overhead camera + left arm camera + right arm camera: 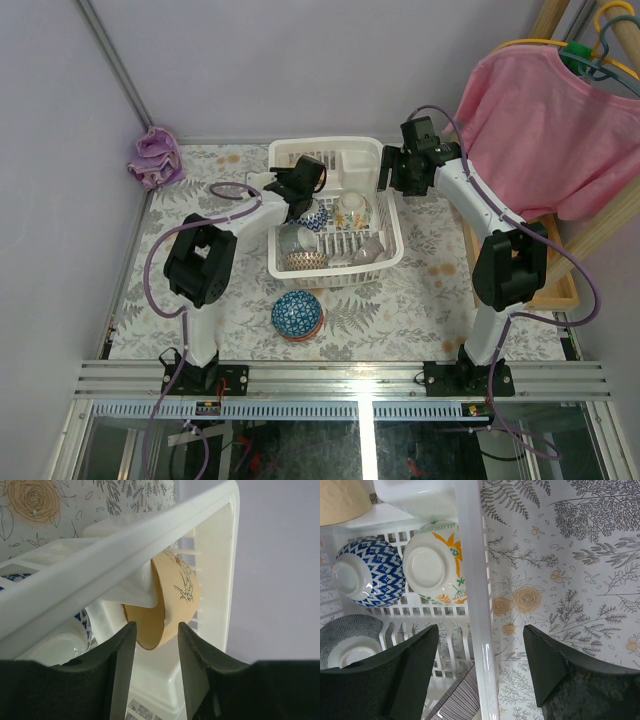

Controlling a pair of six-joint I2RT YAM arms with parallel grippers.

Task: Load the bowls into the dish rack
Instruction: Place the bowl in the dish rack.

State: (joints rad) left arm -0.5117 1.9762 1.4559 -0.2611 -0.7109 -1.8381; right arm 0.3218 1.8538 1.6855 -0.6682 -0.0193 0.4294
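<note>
Down by the arm bases, a blue patterned bowl (297, 314) is sitting upright on the floral table (420, 300), well outside the dish rack (390, 250). So I'm guessing the job is mostly done, with this one still waiting its turn.

Moving up into the rack, a few bowls are already lying in there. A blue-and-white bowl (365, 575) and a white bowl with the orange flower (435, 562) are sitting side by side, bases facing the right wrist camera. A grey speckled bowl (347, 640) is lying just nearer than those two. They're tipped over or propped on the ridged base, which is probably the whole point, since they drain and pack tighter that way.

The right gripper (481, 627) is hanging over the rack's right wall with its jaws spread wide, one finger on each side of the rim, carrying nothing. It looks like it's just parking out of the way.

Further back, the left gripper (156, 630) is reaching into the far left of the rack. Its jaws are standing apart, and a tan bowl (175, 595) is standing on edge just beyond the tips, leaning against the white plastic. It doesn't look pinched to me. I think the rack is doing the holding.

Way at the back, a pink cloth (155, 158) is lying bunched in the left corner and a pink shirt (545, 130) is hanging on the right.
</note>
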